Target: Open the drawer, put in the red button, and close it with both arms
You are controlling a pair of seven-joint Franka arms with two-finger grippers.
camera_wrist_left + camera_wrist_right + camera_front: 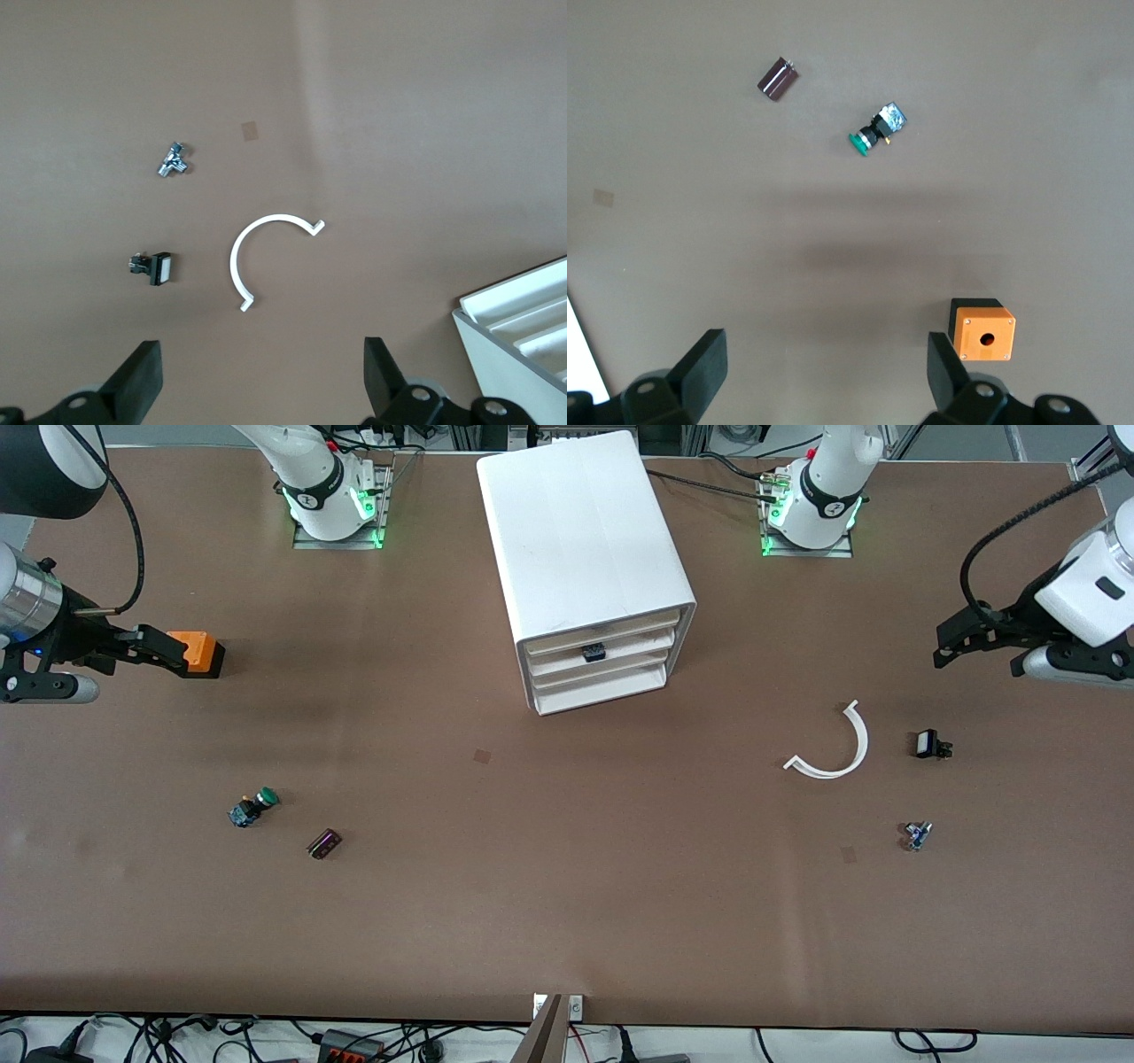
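The white cabinet (585, 540) stands mid-table between the arm bases, its three drawers facing the front camera. The middle drawer (620, 657) looks pushed in, with a small black piece (593, 653) at its front. The red button is likely the orange cube near the right arm's end. My right gripper (164, 648) is open and empty, up in the air at the right arm's end of the table, beside the orange cube (199, 653); its wrist view shows both fingers apart (827, 363). My left gripper (952, 645) is open and empty over the left arm's end; its fingers are apart (261, 372).
A green-capped button (254, 808) (877, 130) and a dark small block (324, 843) (778, 79) lie near the right arm's end. A white curved strip (833, 748) (266, 257), a black-and-white part (928, 744) and a small metal part (917, 835) lie near the left arm's end.
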